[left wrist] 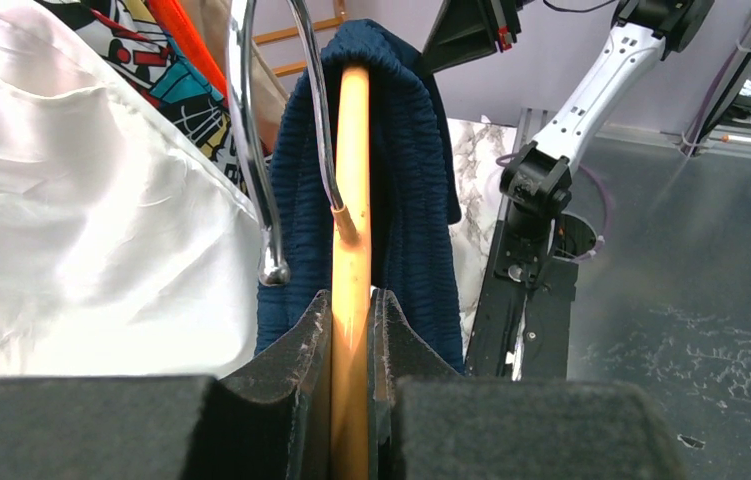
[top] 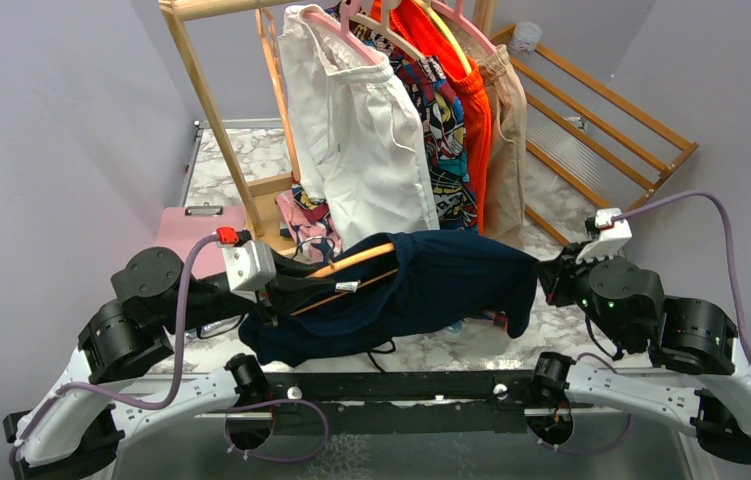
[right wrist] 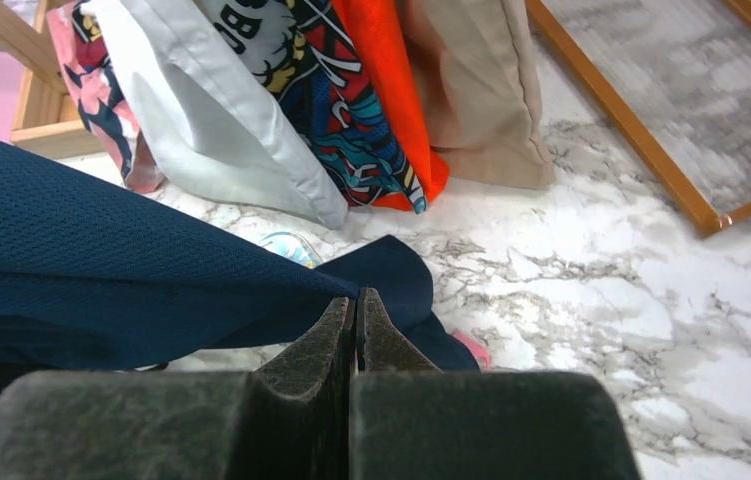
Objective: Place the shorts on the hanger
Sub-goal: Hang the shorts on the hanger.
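Overhead: holding the hanger (top: 356, 260) in the left pincer (top: 286, 288), with the shorts (top: 441, 285) draped over it above the tabletop (top: 571, 325). Left wrist: clamped tight on the hanger's wood. Right wrist: pinching shorts fabric with the right pincer (right wrist: 356, 300), pressed fully together. Not done yet; the hanger is still off the rack.

white shorts (top: 361, 130) hanging close behind the navy shorts (top: 441, 280), marble table (right wrist: 591, 270) free at right, wooden rack (right wrist: 631, 125) beyond
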`<state>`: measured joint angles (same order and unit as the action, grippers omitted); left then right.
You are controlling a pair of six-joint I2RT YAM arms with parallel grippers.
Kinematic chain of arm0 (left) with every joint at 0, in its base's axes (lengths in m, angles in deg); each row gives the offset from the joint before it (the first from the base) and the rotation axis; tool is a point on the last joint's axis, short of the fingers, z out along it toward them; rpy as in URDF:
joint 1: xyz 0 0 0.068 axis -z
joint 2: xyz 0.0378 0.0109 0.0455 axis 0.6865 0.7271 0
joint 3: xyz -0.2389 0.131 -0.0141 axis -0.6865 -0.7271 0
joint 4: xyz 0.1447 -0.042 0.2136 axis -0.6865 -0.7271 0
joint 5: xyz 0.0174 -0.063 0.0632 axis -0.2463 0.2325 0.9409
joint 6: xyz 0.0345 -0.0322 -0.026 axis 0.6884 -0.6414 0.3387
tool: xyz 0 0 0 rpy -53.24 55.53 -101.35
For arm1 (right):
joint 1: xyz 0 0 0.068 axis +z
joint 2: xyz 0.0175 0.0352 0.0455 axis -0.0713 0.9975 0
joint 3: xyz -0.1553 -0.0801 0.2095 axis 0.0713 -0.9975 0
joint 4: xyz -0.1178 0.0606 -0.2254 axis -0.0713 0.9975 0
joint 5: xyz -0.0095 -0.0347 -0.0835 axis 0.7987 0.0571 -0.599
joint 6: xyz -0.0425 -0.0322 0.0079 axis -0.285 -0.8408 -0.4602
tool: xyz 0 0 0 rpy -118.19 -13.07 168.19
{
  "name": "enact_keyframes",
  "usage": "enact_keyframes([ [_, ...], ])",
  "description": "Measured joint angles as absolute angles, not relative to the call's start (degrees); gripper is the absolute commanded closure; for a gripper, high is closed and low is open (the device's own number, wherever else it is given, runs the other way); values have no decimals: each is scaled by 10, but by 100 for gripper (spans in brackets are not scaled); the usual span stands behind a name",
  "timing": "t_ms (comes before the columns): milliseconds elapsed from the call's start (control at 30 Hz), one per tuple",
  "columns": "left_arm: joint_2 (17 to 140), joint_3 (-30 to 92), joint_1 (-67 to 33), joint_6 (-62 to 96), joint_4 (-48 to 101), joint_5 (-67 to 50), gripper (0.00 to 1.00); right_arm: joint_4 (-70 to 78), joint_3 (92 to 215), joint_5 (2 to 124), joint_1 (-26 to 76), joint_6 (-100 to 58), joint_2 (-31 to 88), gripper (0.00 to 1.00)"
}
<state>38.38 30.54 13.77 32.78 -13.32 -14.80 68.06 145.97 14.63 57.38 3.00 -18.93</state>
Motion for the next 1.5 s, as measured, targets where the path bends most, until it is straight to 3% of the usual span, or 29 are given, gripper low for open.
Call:
enact_keyframes([
  [367, 372, 317, 138, 328, -144, -142, 100, 708, 1463, 138, 574, 115, -208, 99],
  [400, 372, 317, 138, 328, -144, -142, 100, 709, 1464, 138, 574, 117, -208, 93],
  [467, 371, 317, 138, 328, -144, -142, 100, 711, 1466, 141, 574, 121, -208, 60],
  [500, 371, 317, 138, 328, -144, -141, 100, 713, 1469, 141, 574, 124, -207, 49],
  [600, 369, 324, 138, 328, -145, -134, 100, 729, 1492, 145, 574, 115, -202, 30],
  [667, 367, 330, 138, 327, -145, -134, 100, 734, 1513, 151, 574, 101, -191, 24],
  [900, 371, 336, 138, 325, -149, -144, 100, 671, 1576, 209, 574, -19, -132, 24],
  [1200, 441, 343, 138, 325, -159, -219, 100, 462, 1653, 432, 574, -208, -63, 25],
  [1500, 508, 358, 138, 340, -164, -282, 100, 381, 1663, 672, 574, -309, 7, 39],
])
